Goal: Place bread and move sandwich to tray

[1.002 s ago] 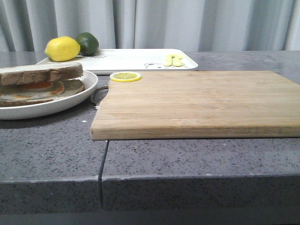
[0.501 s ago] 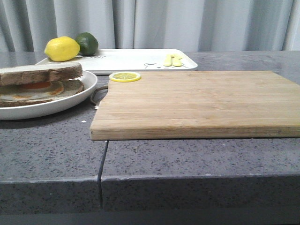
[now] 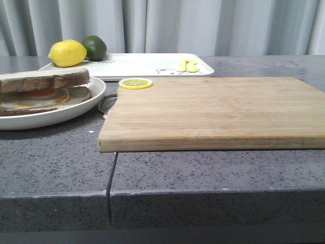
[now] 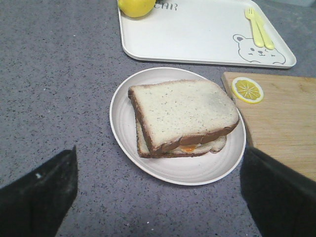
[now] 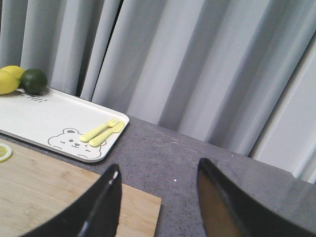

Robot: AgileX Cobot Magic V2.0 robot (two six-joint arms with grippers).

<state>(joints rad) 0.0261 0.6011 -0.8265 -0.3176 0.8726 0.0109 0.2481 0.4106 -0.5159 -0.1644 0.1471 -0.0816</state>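
The bread (image 4: 182, 111), a pale speckled slice with a dark crust, lies on top of the sandwich (image 3: 35, 96) in the round white dish (image 4: 118, 123) at the left of the table. Orange yolk (image 4: 187, 148) shows under it. The white tray (image 3: 147, 63) lies behind the dish; it also shows in the left wrist view (image 4: 197, 34) and the right wrist view (image 5: 39, 118). My left gripper (image 4: 158, 192) is open and empty, hovering on the near side of the dish. My right gripper (image 5: 158, 197) is open and empty over the far right corner of the cutting board. Neither gripper shows in the front view.
A wooden cutting board (image 3: 213, 109) fills the middle and right, with a lemon slice (image 3: 135, 83) at its far left corner. A lemon (image 3: 67, 53) and an avocado (image 3: 95, 47) sit on the tray's left end, a yellow fork and spoon (image 3: 187, 65) on its right. Curtains hang behind.
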